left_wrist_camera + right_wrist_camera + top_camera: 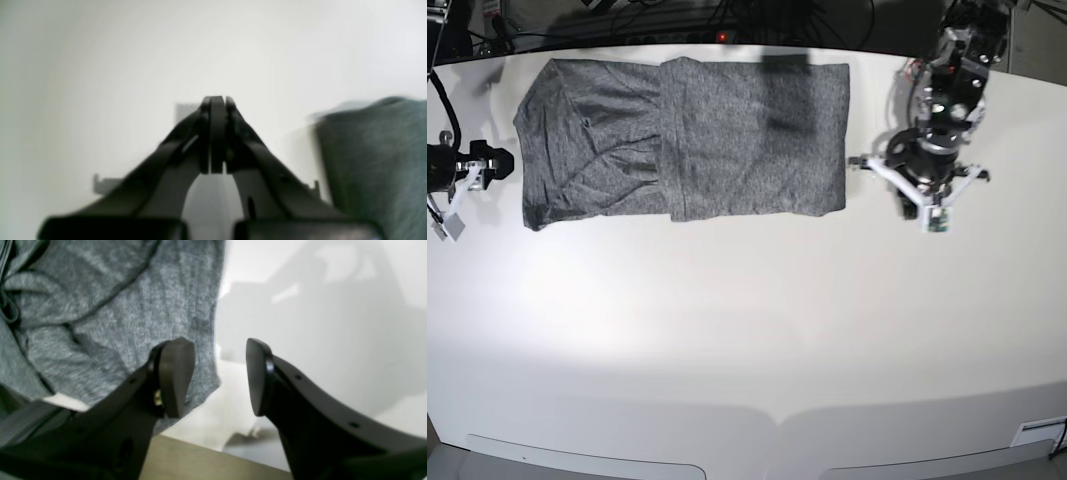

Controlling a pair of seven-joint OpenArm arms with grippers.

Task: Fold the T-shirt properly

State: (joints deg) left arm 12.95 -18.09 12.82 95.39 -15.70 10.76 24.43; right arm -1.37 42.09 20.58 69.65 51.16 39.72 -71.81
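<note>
The dark-grey T-shirt (687, 140) lies flat at the back of the white table, with a layer folded over its middle. My right gripper (495, 162) is at the shirt's left edge with its jaws open. In the right wrist view (220, 376) one finger (175, 373) is over the shirt (116, 306) and the other is over bare table; nothing is held. My left gripper (924, 185) is to the right of the shirt, apart from it. In the left wrist view (217, 133) its jaws are shut and empty, with the shirt (377, 160) off to the right.
The white table (747, 330) stretches in front of the shirt. Its near edge shows at the bottom of the base view. Dark cables (677, 20) run behind the table's back edge.
</note>
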